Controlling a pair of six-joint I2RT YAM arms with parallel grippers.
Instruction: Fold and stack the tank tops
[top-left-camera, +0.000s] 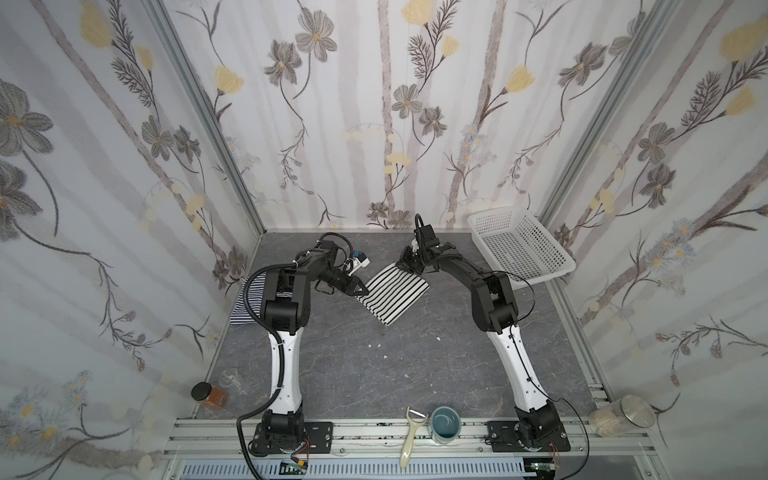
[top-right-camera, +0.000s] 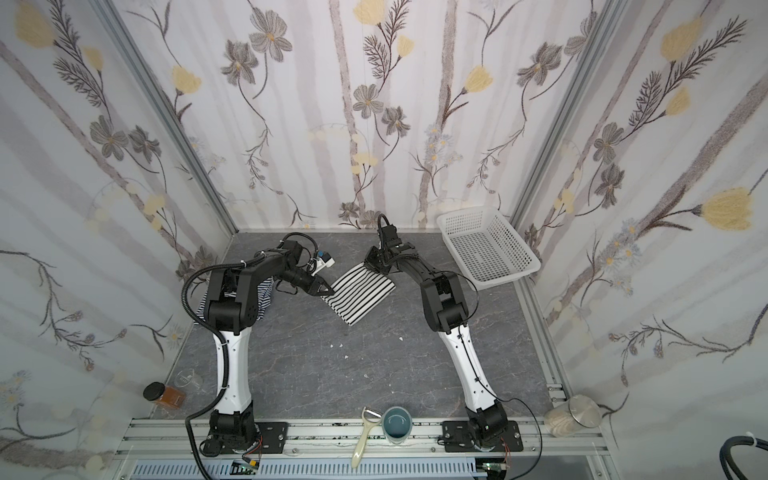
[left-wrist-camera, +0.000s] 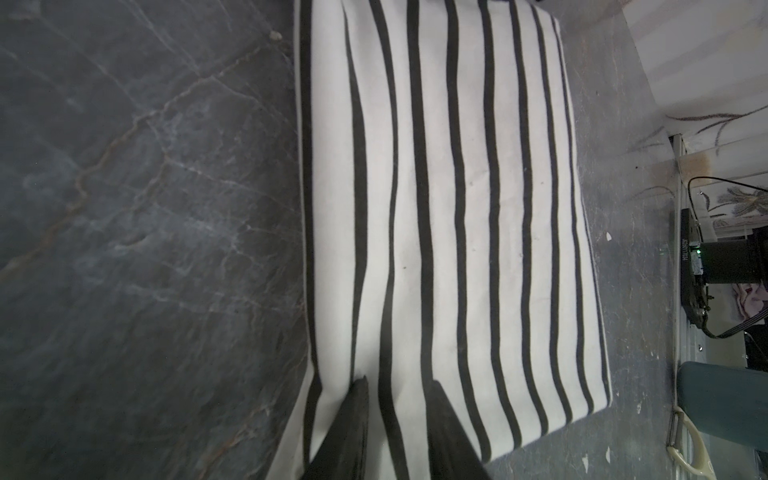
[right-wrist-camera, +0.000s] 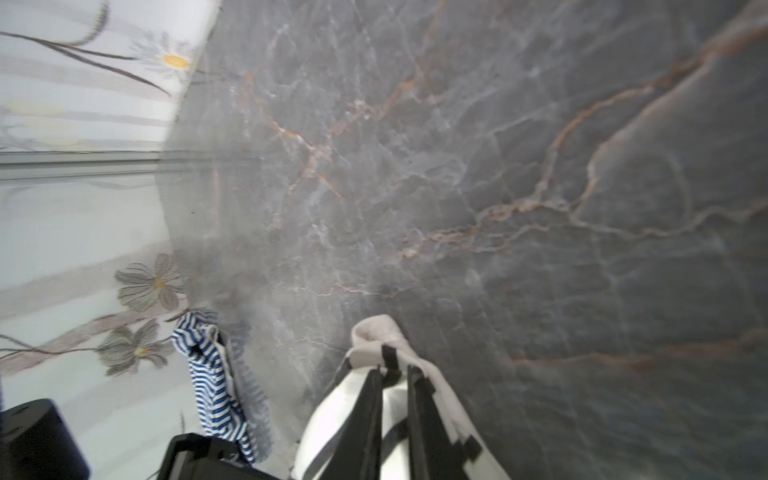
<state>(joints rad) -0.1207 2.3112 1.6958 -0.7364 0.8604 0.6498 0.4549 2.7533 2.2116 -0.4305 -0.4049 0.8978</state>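
Observation:
The white tank top with wide black stripes (top-left-camera: 395, 295) (top-right-camera: 361, 297) lies folded into a rectangle at the middle back of the grey marbled table. My left gripper (top-left-camera: 360, 291) (left-wrist-camera: 399, 382) is part open at its left corner, with striped cloth (left-wrist-camera: 436, 208) not yet pinched between the fingers. At the far corner my right gripper (top-left-camera: 407, 266) (right-wrist-camera: 395, 370) has narrow jaws pinching a bunched fold of the same top (right-wrist-camera: 376, 332). The navy-and-white finely striped tank top (top-left-camera: 249, 299) (right-wrist-camera: 208, 374) lies crumpled by the left wall, partly hidden behind my left arm.
A white perforated basket (top-left-camera: 540, 241) leans in the back right corner. On the front rail are a peeler (top-left-camera: 409, 440) and a teal cup (top-left-camera: 445, 426). An amber jar (top-left-camera: 210, 395) lies front left, a glass jar (top-left-camera: 623, 415) front right.

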